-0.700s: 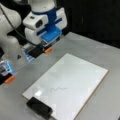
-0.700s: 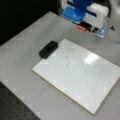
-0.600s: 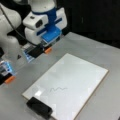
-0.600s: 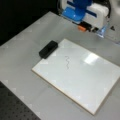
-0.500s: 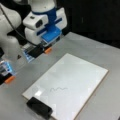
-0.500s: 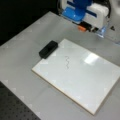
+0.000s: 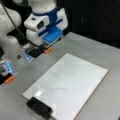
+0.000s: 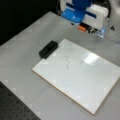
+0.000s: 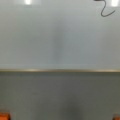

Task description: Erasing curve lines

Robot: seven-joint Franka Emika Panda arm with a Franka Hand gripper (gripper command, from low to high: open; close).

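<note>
Gripper (image 7: pixel 40 51) hangs above the table (image 7: pixel 82 47), off the whiteboard's (image 7: pixel 75 82) far edge and pointing downward; in both front views it sits clear of the board (image 8: pixel 82 75), touching nothing. Orange fingertips (image 9: pixel 3 116) show at the wrist view's two bottom corners, so the jaws stand wide with nothing between them. Curve lines (image 7: pixel 58 88) remain unerased on the board, near its eraser end (image 8: pixel 67 62). Black eraser (image 8: pixel 48 49) rests against the board's short edge, well apart from the gripper.
</note>
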